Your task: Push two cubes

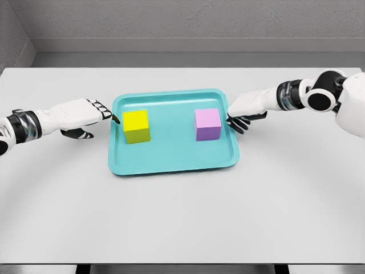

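A yellow cube (136, 125) sits in the left half of a teal tray (171, 160), and a purple cube (207, 124) sits in the right half. My left hand (94, 114) reaches in from the left, its fingers extended over the tray's left rim with the fingertips (116, 120) at the yellow cube's left face. My right hand (242, 111) comes from the right and hovers at the tray's right rim, fingers relaxed, a short gap from the purple cube. Neither hand holds anything.
The tray lies in the middle of a white table (182, 217). A grey wall runs behind the table's far edge.
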